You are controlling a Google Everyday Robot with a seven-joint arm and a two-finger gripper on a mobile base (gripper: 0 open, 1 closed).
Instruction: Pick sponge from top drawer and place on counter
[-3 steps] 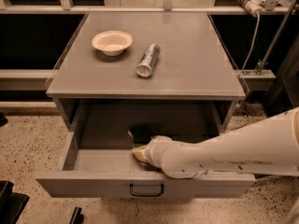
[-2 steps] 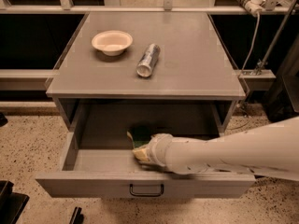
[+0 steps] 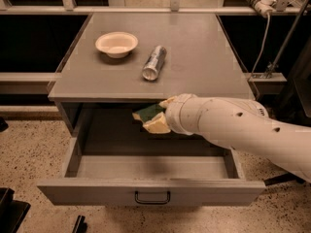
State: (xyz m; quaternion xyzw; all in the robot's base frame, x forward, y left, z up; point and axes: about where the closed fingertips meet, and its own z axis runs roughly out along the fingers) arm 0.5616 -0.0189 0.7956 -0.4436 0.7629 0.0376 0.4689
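Gripper [image 3: 158, 114]: two cream fingers, one above and one below, pinching the sponge [image 3: 146, 113] between them; it sits at the end of the arm, level with the counter's front edge and just in front of it, over the back part of the open drawer. Sponge: dark green face up and toward the camera, jutting left from the fingers, clear of the drawer floor and touching nothing but the gripper; whether any yellow foam shows apart from the cream fingers cannot be told. Arm [image 3: 243, 127]: thick white tube with small dark holes, coming in from the lower right and crossing the drawer's right side. Drawer [image 3: 97, 192]: grey metal, wide and shallow, pulled well out toward the camera, its visible floor bare; the part under the arm is hidden. Handle [image 3: 152, 197]: small dark wire pull, centred on the front panel. Counter [image 3: 199, 57]: flat matte grey top of the cabinet, directly behind and above the gripper. Can [image 3: 154, 62]: silver, lying on its side near the middle of the counter, one end pointing toward the front edge. Bowl [image 3: 116, 44]: pale, shallow, upright, left of the can and apart from it. Floor [image 3: 29, 149]: speckled beige, around the cabinet.
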